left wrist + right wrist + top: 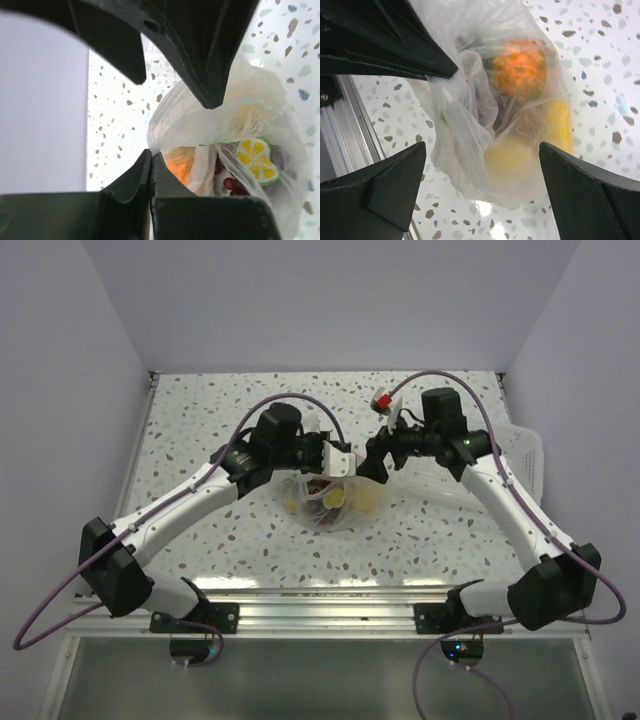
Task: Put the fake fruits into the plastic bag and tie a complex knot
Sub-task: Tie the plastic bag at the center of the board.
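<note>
Treat fruit loading as done: the fake fruits (520,67) sit inside the plastic bag (330,502) at the centre of the table (200,420). The left gripper (151,152), at the bag's 11 o'clock, is closed, apparently pinching thin, crinkled film. The right gripper (482,145), at 1 o'clock, gapes wide and holds nothing. You see no finished knot, so tying is left to do. The fruits are of mixed shapes, orange, yellow, red and purple.

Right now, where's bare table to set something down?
Free: far table strip along the back wall; near strip between plastic bag and front rail. Crowded: centre, left gripper shut on bag, right gripper open by it; white tray at right edge.
</note>
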Motion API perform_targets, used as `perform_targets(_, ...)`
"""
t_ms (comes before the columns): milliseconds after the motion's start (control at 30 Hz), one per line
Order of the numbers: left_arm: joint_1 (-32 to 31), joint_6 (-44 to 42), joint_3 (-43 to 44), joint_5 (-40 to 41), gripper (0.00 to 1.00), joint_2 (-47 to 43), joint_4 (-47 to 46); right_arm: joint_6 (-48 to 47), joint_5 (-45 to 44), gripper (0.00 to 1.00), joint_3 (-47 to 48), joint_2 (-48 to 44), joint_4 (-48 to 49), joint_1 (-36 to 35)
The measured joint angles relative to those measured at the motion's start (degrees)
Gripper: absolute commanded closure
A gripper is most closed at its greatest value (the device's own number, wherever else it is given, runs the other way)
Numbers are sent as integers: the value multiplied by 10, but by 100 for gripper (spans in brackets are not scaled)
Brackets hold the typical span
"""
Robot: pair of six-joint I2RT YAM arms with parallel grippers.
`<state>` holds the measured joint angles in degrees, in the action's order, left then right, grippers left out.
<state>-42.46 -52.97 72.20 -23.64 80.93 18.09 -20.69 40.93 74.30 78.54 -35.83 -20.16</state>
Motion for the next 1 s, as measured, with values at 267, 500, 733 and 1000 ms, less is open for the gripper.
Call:
perform_targets(267,0,244,47,64,100,33,23,230,-140,1,-153,-131,149,-17)
perform_targets(500,0,400,87,113,100,58,50,301,-232,1,-220,-180,292,-103)
perform_targets(733,0,480,115,142,100,71,76,298,-316,1,-240,-122,389,-153)
perform_targets(1000,0,525,130,142,100,71,91,276,-379,11,-298,-60,466,-161)
